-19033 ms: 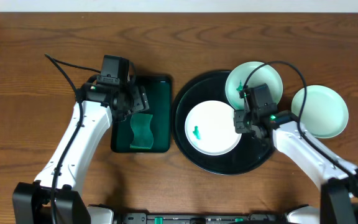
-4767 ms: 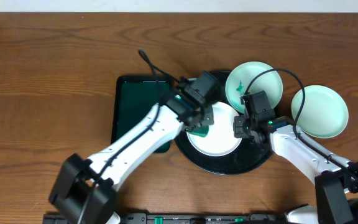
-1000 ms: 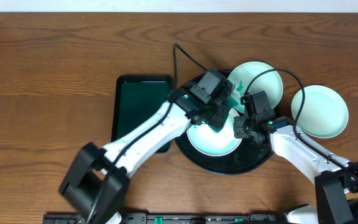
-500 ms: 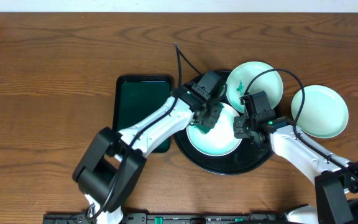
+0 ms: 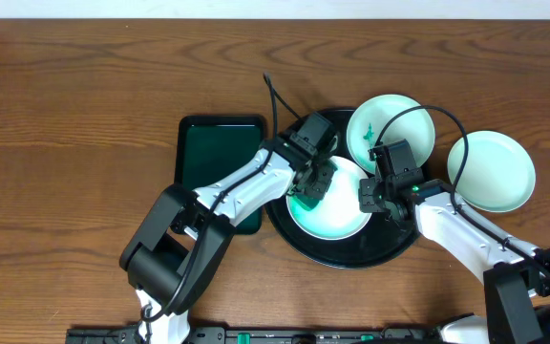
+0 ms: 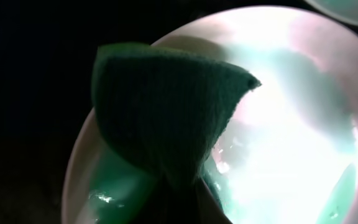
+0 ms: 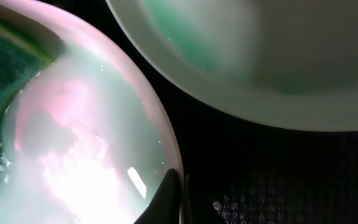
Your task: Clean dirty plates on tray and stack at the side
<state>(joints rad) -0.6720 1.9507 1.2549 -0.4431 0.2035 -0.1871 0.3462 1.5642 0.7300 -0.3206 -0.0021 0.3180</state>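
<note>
Left gripper (image 5: 311, 186) pinches a green sponge (image 6: 166, 112) on the plate (image 5: 337, 222). Right gripper (image 5: 369, 196) clamps its rim. It lies in the black tray (image 5: 351, 258).

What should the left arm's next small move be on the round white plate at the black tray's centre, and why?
Probably sweep the dark green sponge rightward across the round white plate. The left gripper presses it on the plate's left side, a wet greenish film covers the rest, and the right gripper pins the right rim.

Three plates (image 5: 337, 218), one round black tray (image 5: 351, 254), one rectangular green tray (image 5: 203, 158), one green sponge (image 6: 166, 112), two robot arms (image 5: 456, 229).
</note>
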